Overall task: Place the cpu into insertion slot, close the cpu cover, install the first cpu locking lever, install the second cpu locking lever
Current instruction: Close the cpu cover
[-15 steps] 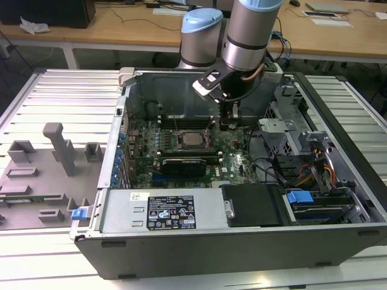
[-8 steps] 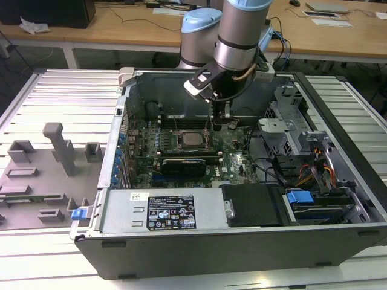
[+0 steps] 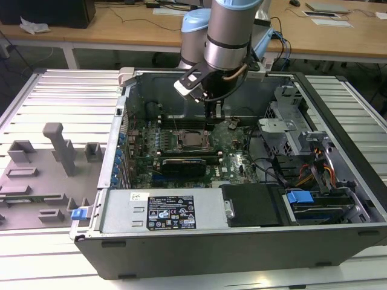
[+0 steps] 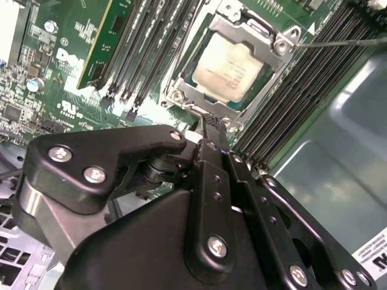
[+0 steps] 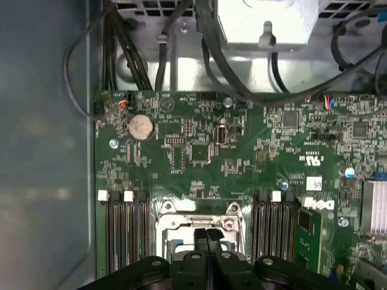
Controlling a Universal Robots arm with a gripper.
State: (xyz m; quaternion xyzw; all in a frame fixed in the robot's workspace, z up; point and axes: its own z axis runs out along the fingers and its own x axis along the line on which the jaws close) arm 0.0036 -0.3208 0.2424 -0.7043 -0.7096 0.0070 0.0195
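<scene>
1. Exterior view: bright, even room light from above. The ribbed table (image 3: 66, 90) shines pale, and soft shadow pools inside the computer case (image 3: 338, 121).
2. Second wrist view: the cpu (image 4: 227, 66) face is washed by pale glare. The gripper (image 4: 208, 122) sits close to the lens, black and soft-edged, with small highlights on its screws.
3. First wrist view: the case wall (image 5: 42, 121) is a dim blue-grey blur. The metal bracket (image 5: 266, 24) is blown out white. The green board (image 5: 242, 151) is evenly lit and fairly crisp.

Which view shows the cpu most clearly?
The second wrist view: the cpu lies close, its silver face plain. The exterior view shows it small; in the first wrist view the claw covers most of it.
</scene>
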